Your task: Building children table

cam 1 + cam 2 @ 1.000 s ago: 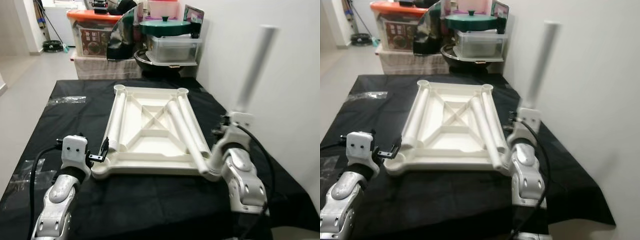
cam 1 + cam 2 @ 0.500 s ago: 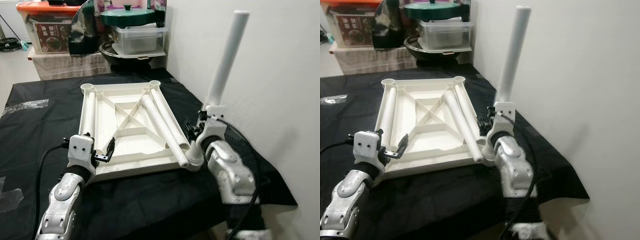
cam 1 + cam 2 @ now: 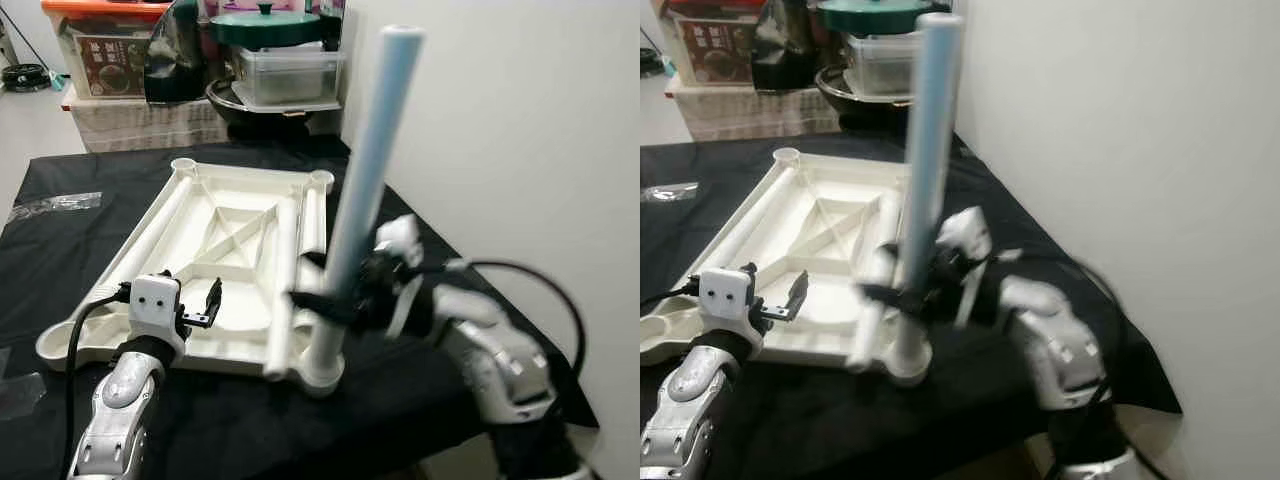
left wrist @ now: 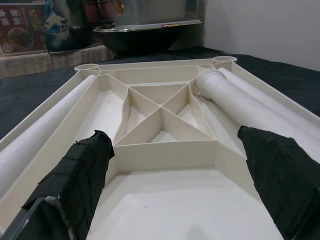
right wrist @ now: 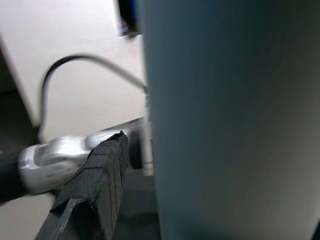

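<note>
**Leg upright in near corner socket, right gripper open around it**

Grippers first. Left gripper [image 3: 200, 305] sits at the near edge of the upturned cream plastic tabletop [image 3: 225, 262], fingers spread wide with nothing between them. In the left wrist view both black padded fingertips [image 4: 80, 175] frame the tray-like underside: moulded ribs forming an X inside a square, smooth matte plastic.

Right gripper [image 3: 335, 295] is open around the pale cylindrical table leg [image 3: 362, 180], low on the tube. Leg stands upright, slightly tilted, its foot in the round socket [image 3: 322, 372] at the tabletop's near right corner. Right arm and gripper are motion-blurred, so exact finger contact is hard to read. In the right wrist view the leg is a big out-of-focus grey-blue mass, with one taped black finger [image 5: 100, 185] beside it.

Two more white tube legs [image 3: 290, 270] lie side by side inside the tabletop along its right side. A third [image 3: 150, 235] lies along the left side. Open round sockets show at the far corners [image 3: 184, 163].

Tabletop rests on a black cloth [image 3: 90, 180] covering the work surface. A crinkled clear plastic wrapper [image 3: 55, 203] lies on the cloth at far left.

Beyond: a clear lidded plastic box [image 3: 290, 75] under a green lid [image 3: 265, 25], plus an orange-lidded storage bin [image 3: 105, 60]. A plain white wall [image 3: 500, 130] is on the right.
</note>
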